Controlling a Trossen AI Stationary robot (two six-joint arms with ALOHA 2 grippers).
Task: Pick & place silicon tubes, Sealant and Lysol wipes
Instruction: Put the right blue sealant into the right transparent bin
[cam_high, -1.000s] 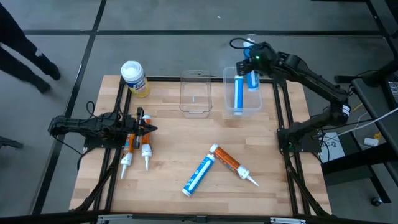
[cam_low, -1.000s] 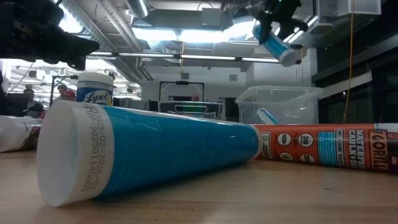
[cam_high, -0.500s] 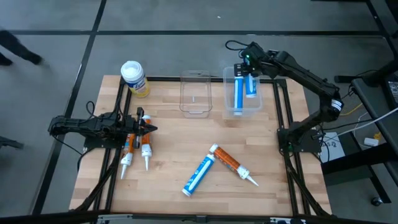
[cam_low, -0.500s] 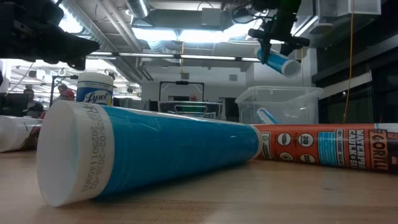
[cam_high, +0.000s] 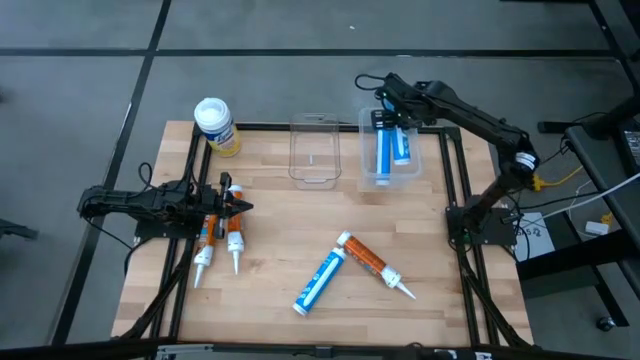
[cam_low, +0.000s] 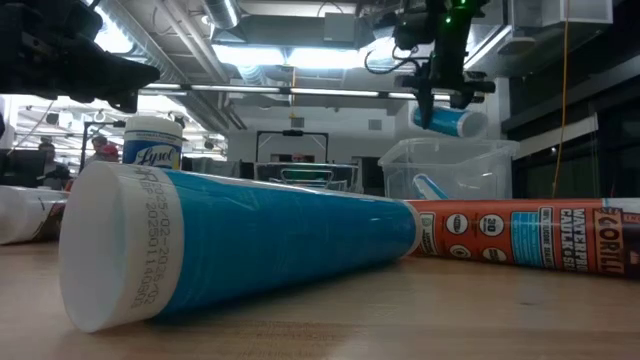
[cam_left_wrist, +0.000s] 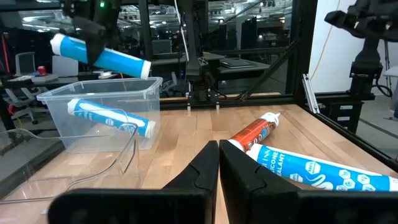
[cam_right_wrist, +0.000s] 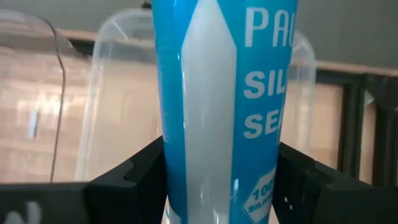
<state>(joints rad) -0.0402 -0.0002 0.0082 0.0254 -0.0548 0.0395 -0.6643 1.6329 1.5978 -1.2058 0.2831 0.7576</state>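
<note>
My right gripper (cam_high: 397, 122) holds a blue silicone tube (cam_high: 403, 145) in the air over the right clear bin (cam_high: 415, 172) at the table's far right. Another blue tube (cam_high: 382, 152) lies inside that bin. The Lysol wipes canister (cam_high: 215, 125) stands upright at the far left corner. A blue tube (cam_high: 320, 282) and an orange sealant tube (cam_high: 372, 264) lie on their sides near the table's middle front. My left gripper (cam_high: 245, 207) is shut and level at the left, above two orange tubes (cam_high: 218, 240). My right gripper pinches the blue tube's body (cam_right_wrist: 224, 124) between its two fingers (cam_right_wrist: 137, 171), which lie across the tube at about its middle. The fingers slant down from above. The tube is lifted clear and hangs nearly level (cam_low: 450, 122) over the right bin.
An empty clear bin (cam_high: 313, 150) stands left of the right bin. Black frame rails (cam_high: 450, 180) run along the table's left and right sides. Bare wood shows between the bins and the front tubes.
My right gripper has come down toward the right bin and shifted a little toward the table's left, tipping further downward. The blue tube in it has sunk lower and swung from a steep slant to nearly level.
</note>
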